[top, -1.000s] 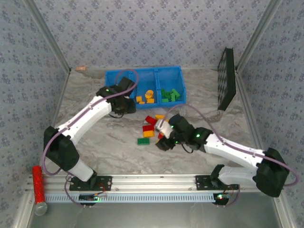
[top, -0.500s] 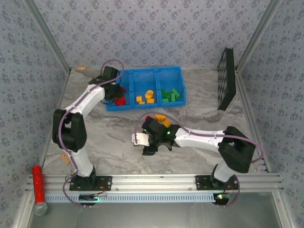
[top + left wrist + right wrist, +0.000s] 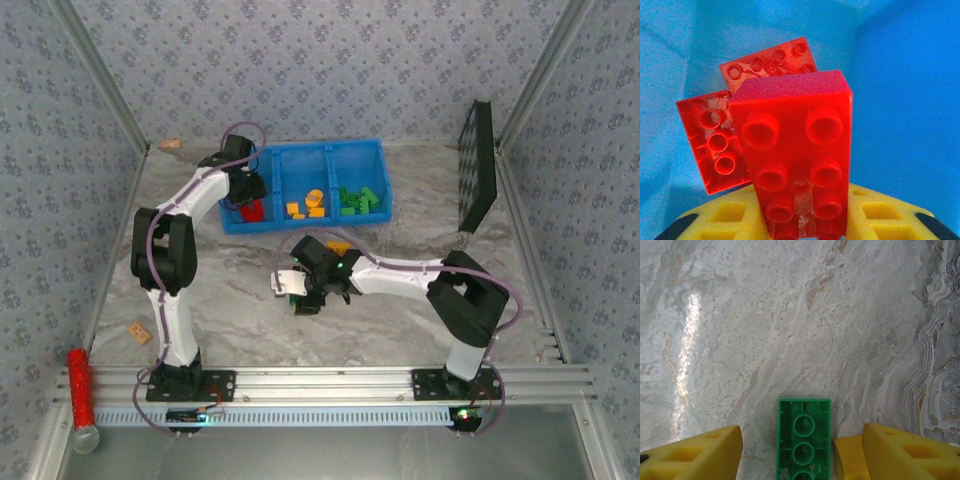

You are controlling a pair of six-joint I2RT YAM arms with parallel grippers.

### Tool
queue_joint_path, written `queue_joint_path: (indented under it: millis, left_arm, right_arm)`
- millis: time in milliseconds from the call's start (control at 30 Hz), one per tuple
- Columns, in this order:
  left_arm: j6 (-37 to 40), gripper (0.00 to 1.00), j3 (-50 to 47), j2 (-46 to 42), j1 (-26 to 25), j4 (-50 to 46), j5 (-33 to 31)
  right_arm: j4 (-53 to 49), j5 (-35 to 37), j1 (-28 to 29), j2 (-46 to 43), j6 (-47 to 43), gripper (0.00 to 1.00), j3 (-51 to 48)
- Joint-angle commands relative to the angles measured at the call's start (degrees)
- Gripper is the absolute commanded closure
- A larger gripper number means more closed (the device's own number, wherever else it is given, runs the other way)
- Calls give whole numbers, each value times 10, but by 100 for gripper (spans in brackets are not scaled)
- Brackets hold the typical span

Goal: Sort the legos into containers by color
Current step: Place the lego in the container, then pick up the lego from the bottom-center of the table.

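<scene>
The left arm stretches far forward, the left gripper (image 3: 244,192) dipped in the left bin of the blue tray (image 3: 330,148). Its yellow fingers (image 3: 725,215) press both sides of a red brick (image 3: 797,150), studs to the camera, lower end cut off. Two more red bricks (image 3: 712,145) lie behind it in that bin, one underside up, the other studs up.

The right arm is folded back, the right gripper (image 3: 298,292) low over the marble table (image 3: 790,315). Its jaws stand apart. One green brick (image 3: 804,450) lies between them, clear of both fingers.

Centre bin: about three yellow-orange bricks (image 3: 305,205). Right bin: green bricks (image 3: 358,200), count unclear. One orange brick (image 3: 338,244) lies on the table, partly hidden by the arm.
</scene>
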Motion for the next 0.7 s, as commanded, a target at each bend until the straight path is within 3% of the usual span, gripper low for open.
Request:
queue_joint_path:
  millis: [0,233,400,667]
  left_arm:
    - [9,61,21,9,1,-5,11]
    - [7,50,12,6,1,1,12]
    - [-1,49,12,-6,2,10,21]
    - [-7,49,18,-50,2,6,31]
  right_arm:
    - [-14,-21,-2,19,-20,34,23]
    - [-11,-23,-5,37,-23,33,28]
    - [11,-10,-8,45,-24,27,19]
    - [8,-29,-23,67,-24,28,30]
